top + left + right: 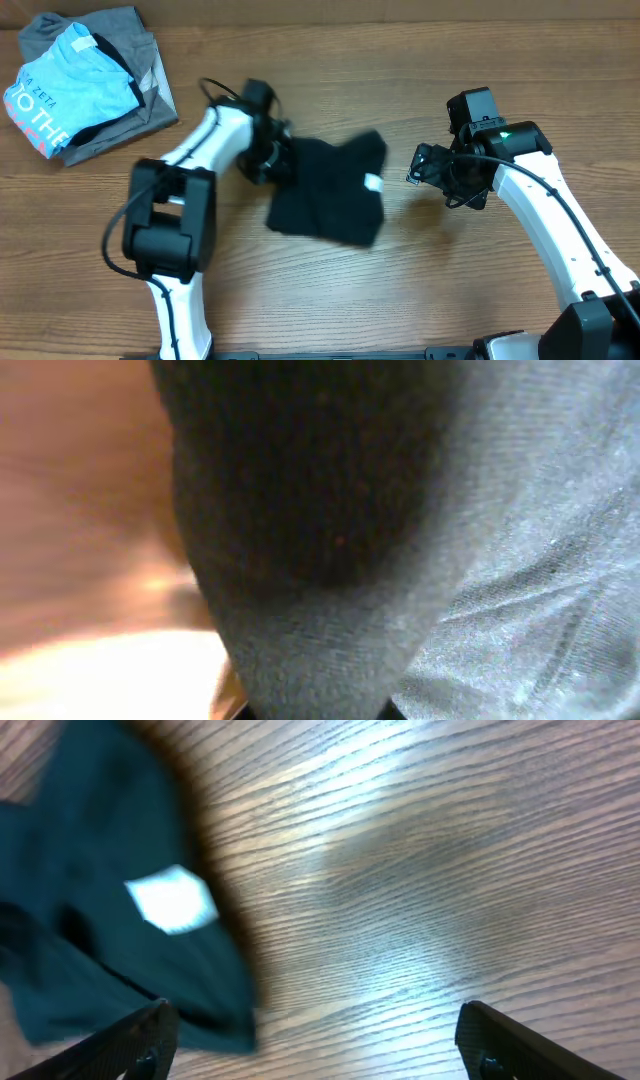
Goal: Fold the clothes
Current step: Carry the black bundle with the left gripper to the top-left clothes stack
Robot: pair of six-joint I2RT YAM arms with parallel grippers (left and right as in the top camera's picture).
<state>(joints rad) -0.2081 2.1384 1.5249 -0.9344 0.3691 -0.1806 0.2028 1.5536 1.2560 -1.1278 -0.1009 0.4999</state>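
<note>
The black T-shirt (328,190) lies bunched in the middle of the table, its small white neck label (373,183) near its right edge. My left gripper (272,158) is at the shirt's left edge and shut on its fabric; dark cloth (330,530) fills the left wrist view and hides the fingers. My right gripper (425,168) is open and empty just right of the shirt, apart from it. In the right wrist view the shirt (100,900) and label (172,900) are at the left, with bare wood between the two fingers (315,1040).
A pile with a light blue printed shirt (62,88) on a grey garment (105,35) lies at the back left corner. Bare wooden table (420,280) surrounds the black shirt.
</note>
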